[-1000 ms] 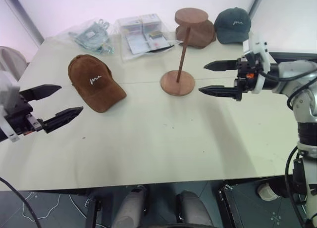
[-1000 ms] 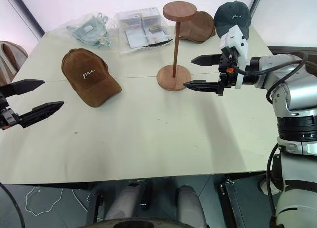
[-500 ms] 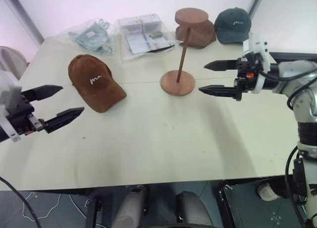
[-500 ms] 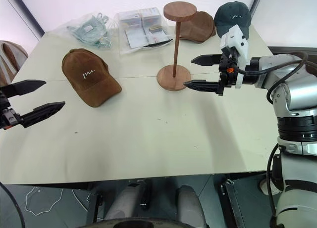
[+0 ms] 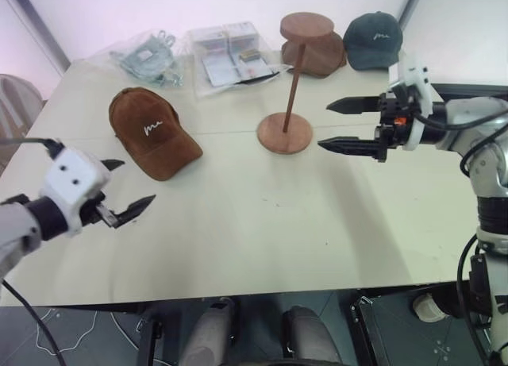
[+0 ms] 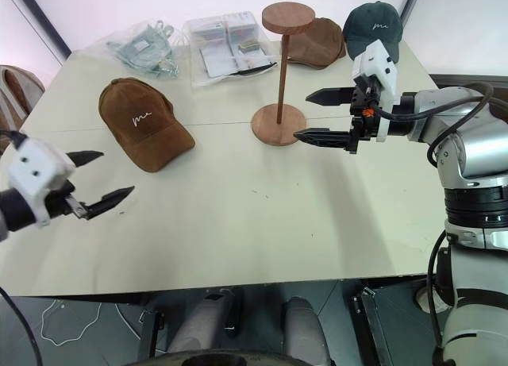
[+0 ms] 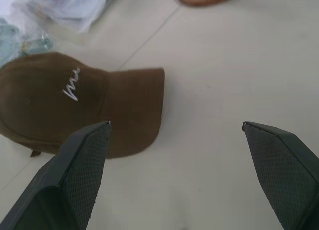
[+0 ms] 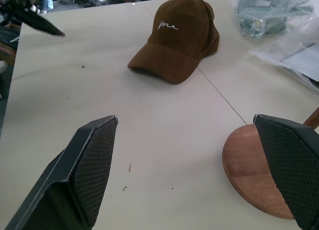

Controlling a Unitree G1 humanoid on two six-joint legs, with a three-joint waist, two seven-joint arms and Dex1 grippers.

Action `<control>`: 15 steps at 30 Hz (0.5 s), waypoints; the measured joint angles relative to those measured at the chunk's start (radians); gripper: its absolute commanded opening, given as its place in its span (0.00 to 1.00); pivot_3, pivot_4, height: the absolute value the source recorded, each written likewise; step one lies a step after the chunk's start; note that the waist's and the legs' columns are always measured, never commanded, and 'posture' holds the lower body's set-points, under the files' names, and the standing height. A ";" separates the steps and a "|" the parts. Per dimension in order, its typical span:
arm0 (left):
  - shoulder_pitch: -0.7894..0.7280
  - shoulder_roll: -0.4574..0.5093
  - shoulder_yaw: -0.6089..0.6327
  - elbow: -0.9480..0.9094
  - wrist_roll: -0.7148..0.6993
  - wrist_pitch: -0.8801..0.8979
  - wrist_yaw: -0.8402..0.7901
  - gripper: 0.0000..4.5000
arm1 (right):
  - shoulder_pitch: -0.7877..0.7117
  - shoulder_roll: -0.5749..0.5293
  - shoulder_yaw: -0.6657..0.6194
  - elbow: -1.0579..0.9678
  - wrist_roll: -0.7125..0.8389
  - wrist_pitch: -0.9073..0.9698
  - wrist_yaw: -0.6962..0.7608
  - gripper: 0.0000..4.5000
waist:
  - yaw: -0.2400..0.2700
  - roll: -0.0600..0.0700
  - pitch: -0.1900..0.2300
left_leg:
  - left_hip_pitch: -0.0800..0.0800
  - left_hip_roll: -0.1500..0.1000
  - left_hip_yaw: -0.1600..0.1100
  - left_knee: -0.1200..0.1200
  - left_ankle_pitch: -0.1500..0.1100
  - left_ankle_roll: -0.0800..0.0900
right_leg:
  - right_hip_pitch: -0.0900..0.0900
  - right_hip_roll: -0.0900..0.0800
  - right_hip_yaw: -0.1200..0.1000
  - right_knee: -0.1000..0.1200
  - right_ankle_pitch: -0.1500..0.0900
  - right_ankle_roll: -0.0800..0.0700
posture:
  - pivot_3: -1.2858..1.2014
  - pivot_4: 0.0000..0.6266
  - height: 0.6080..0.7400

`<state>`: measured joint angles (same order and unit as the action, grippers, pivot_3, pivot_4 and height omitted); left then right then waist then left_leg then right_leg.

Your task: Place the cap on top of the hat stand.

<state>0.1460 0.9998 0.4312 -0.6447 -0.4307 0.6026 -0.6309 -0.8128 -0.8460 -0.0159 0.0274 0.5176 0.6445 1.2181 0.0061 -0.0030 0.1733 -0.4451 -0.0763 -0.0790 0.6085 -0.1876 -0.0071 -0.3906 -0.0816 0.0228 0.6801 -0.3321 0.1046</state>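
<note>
The brown cap (image 5: 151, 132) with its white script logo lies on the left half of the table, brim toward the front. The wooden hat stand (image 5: 294, 88) rises upright right of it, with nothing on its disc top. My left gripper (image 5: 133, 183) hovers open in front of and left of the cap, apart from it; in the left wrist view the cap (image 7: 75, 103) lies just beyond one of the fingertips (image 7: 94, 140). Right of the stand's base, my right gripper (image 5: 325, 126) hangs open and empty, pointing left at it, and the right wrist view shows that base (image 8: 254, 165).
A dark green cap (image 5: 375, 39) and a second brown cap (image 5: 324, 55) rest at the back right behind the stand. Two plastic bags (image 5: 147, 56) (image 5: 234, 55) lie at the back. A chair (image 5: 16, 100) stands off the table's left edge.
My left gripper has dropped lower, rolling its fingers over. The right gripper, the cap and the stand have stayed still.
</note>
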 measured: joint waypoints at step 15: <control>-0.121 -0.169 -0.428 0.238 0.664 -0.305 0.317 0.99 | 0.001 -0.005 0.000 -0.028 0.010 0.044 -0.003 1.00 | 0.006 0.000 0.000 | 0.000 0.000 0.000 0.000 0.000 0.000 | 0.000 0.000 0.000 0.000 0.001 0.001 | 0.52 0.24 1.00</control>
<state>0.0245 0.8309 0.0027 -0.4069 0.2329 0.2977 -0.3139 -0.8117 -0.8506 -0.0155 -0.0008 0.5276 0.6889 1.2151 0.0125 -0.0032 0.1733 -0.4455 -0.0765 -0.0790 0.6082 -0.1876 -0.0069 -0.3910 -0.0816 0.0224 0.6797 -0.3314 0.1059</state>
